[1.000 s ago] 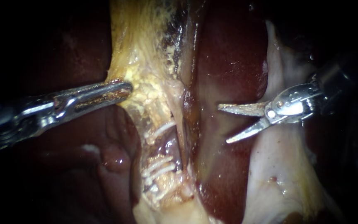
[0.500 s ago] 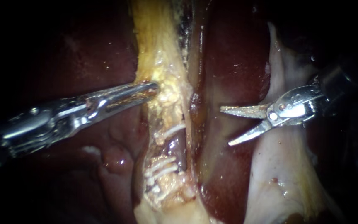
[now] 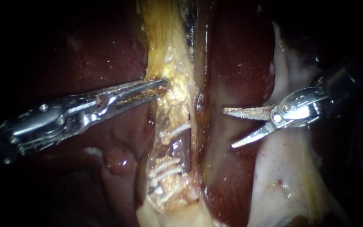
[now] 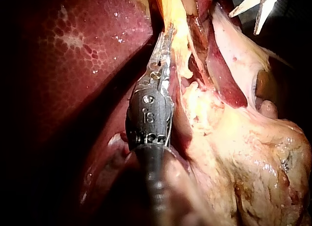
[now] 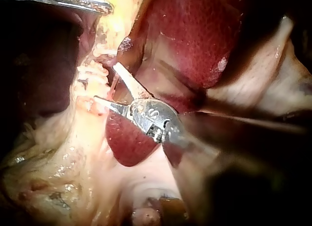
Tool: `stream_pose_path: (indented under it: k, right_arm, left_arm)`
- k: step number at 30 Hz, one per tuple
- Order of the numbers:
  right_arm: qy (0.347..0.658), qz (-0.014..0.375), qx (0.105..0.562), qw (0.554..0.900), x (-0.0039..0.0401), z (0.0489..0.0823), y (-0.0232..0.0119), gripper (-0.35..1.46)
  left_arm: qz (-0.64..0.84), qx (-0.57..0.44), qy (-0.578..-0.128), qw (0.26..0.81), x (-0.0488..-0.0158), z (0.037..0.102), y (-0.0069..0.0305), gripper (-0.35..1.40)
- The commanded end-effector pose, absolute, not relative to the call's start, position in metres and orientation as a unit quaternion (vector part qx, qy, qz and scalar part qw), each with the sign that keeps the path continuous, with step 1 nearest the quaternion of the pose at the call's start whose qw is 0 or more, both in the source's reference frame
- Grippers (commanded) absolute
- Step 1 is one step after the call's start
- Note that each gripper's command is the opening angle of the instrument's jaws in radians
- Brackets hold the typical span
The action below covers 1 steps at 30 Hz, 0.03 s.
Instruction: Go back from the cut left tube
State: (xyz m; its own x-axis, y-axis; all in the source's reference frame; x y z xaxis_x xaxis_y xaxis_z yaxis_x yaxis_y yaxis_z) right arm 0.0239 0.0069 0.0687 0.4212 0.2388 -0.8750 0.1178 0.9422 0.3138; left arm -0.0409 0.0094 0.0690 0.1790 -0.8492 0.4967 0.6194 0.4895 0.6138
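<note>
Tube (image 3: 176, 148) low in the middle of the endoscope view, running down the yellow tissue band (image 3: 171, 63). One upper clip (image 3: 174, 130) lies across it, pale and slanted, and the lower clips (image 3: 163, 169) are stacked just beneath. The short stretch between them shows dark, and whether the ends there are parted cannot be made out. Up from the clips comes the left instrument (image 3: 164, 86), shaft in from the left, its jaws lying close together with their tips clamped on the edge of the yellow tissue band, above the upper clip. The left wrist view agrees: the left instrument (image 4: 168, 35) has its slim jaws closed on that yellow strand straight ahead of it. Across the way, the right instrument (image 3: 228, 127) hangs over the liver (image 3: 236, 63) with its two blades spread in a clear V, nothing between them, tips pointing toward the tube but apart from it. From its own arm's camera the right instrument (image 5: 107, 84) shows the same spread blades, aimed at the yellow band. Behind the right instrument's wrist rises a pale tissue fold (image 3: 282, 168), and the dark red liver fills the background on both sides.
</note>
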Motion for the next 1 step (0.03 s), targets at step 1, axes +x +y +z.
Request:
stream_pose_path:
  k: [1]
  right_arm:
    - [0.537, 0.036, 0.166, 0.827, 0.0238, 0.0687, 0.0069, 1.38]
  left_arm:
    - [-0.486, 0.138, -0.418, 0.755, -0.0409, 0.069, 0.0094, -0.35]
